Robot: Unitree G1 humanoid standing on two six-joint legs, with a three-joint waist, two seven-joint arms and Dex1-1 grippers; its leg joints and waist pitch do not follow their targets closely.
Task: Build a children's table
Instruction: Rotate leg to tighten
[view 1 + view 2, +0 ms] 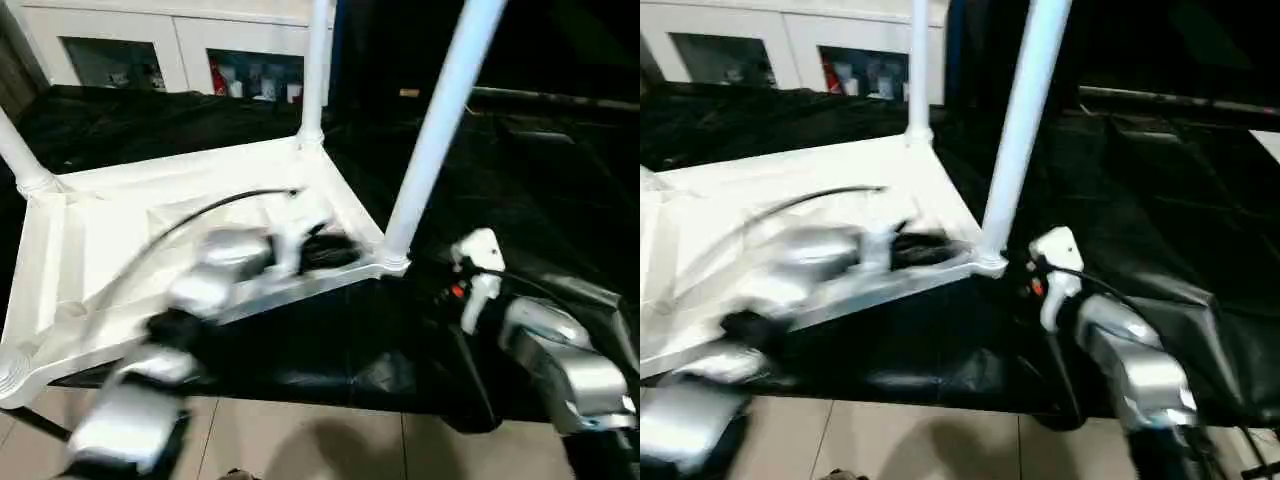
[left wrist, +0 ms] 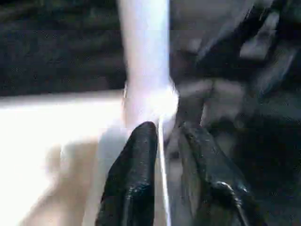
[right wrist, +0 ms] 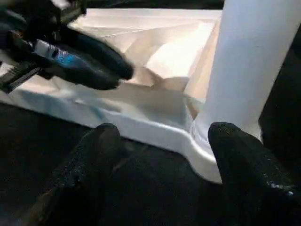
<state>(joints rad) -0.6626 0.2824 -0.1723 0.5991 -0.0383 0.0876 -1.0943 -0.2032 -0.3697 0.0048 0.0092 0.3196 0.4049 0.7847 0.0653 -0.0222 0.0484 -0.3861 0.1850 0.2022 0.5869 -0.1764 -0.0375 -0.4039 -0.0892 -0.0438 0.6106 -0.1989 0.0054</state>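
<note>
1. White plastic dominates the left half of the left eye view: our children's table top [image 1: 190, 210] lies upside down on a black sheet [image 1: 520, 160], ribbed underside up, so that the corner sockets face upward to take legs.

2. Three legs stand in sockets. The nearest leg [image 1: 435, 130] rises from the corner socket just right of frame centre, a second leg [image 1: 316, 70] stands at the far corner near the top centre, and a third leg [image 1: 18, 150] leans out at the left edge. The socket at the lower left corner [image 1: 12, 372] looks empty, so we judge one leg remains to be fitted.

3. A white cabinet [image 1: 150, 45] with shelves sits across the top left, behind the work and no part of it.

4. Our left end effector [image 2: 162, 155] reaches over the top towards the near corner. In its wrist view the two black fingers are close together above the top, inside its rim, beside the leg's base; they are opening and hold nothing, and the view is blurred as the arm moves quickly.

5. Our right end effector [image 3: 162, 155] waits low in front of the same corner, fingers spread wide apart and gripping nothing, the leg's base between and beyond them. We judge it is lined up to seat or check that leg.
</note>
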